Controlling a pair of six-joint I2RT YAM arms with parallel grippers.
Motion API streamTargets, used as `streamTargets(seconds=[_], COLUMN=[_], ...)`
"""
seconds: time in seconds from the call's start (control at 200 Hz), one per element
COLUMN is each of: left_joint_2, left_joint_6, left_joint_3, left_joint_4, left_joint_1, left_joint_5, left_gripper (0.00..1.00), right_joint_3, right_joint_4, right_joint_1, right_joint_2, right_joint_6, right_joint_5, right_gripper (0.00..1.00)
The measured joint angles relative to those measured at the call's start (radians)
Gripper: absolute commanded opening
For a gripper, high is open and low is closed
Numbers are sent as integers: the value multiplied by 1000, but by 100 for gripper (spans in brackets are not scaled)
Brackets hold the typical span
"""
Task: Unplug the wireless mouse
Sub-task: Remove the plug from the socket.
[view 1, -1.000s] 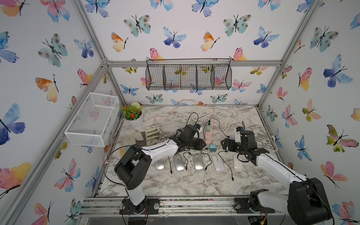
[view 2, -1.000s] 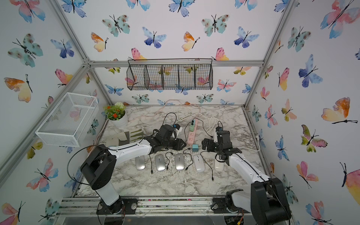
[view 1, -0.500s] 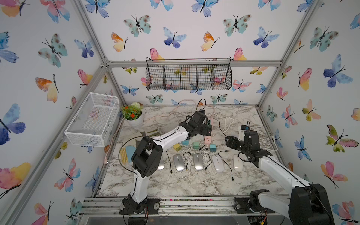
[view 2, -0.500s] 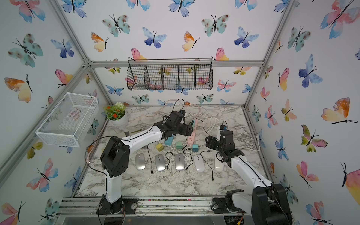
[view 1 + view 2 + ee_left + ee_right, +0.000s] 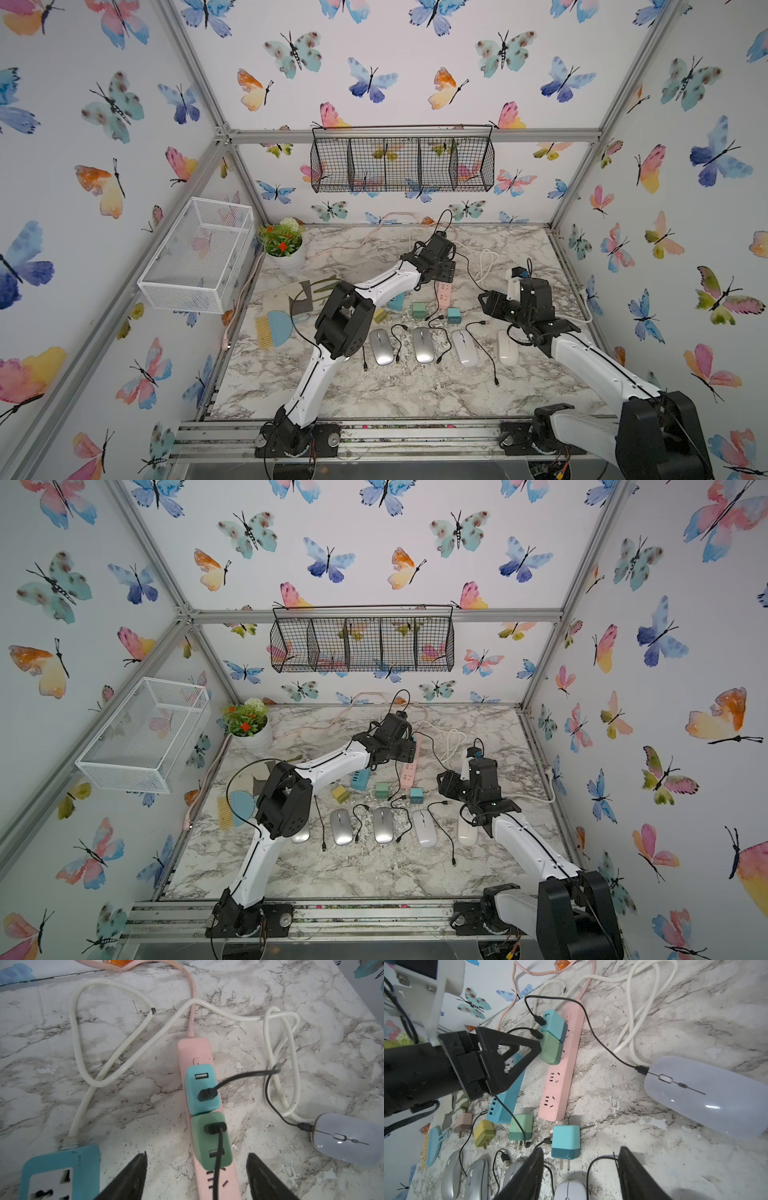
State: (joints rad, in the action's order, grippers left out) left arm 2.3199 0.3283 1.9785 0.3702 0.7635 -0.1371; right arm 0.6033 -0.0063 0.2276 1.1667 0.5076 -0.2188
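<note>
Pink power strip (image 5: 195,1051) lies on the marble worktop (image 5: 145,1118), running out ahead of the left fingers (image 5: 133,1176). They stand apart with the green charger (image 5: 199,1147) between their tips. This wrist view follows a black cable (image 5: 245,1075) from the teal charger (image 5: 195,1103) to the white mouse (image 5: 349,1140), plugged at its nose. In both top views the left arm (image 5: 386,282) covers those chargers. The right wrist view shows the right fingers (image 5: 529,1172) apart and empty, the mouse off to their side.
</note>
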Motion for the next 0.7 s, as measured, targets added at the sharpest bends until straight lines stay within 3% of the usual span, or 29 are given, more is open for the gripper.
streamTargets(seconds=[0.215, 0.521, 0.701], left_joint_2=[74, 124, 124], left_joint_6=[-26, -37, -40], left_joint_3=[96, 122, 124], left_joint_4=[2, 11, 16], left_joint_1=[15, 18, 18], left_joint_5=[-43, -50, -48], left_gripper=[58, 28, 17], right_joint_3=[0, -3, -3], right_joint_4=[1, 10, 60], right_joint_1=[0, 0, 0], right_joint_2=[7, 22, 71], right_joint_6=[2, 14, 42], right_joint_5=[-21, -37, -74], right_gripper=[57, 55, 52])
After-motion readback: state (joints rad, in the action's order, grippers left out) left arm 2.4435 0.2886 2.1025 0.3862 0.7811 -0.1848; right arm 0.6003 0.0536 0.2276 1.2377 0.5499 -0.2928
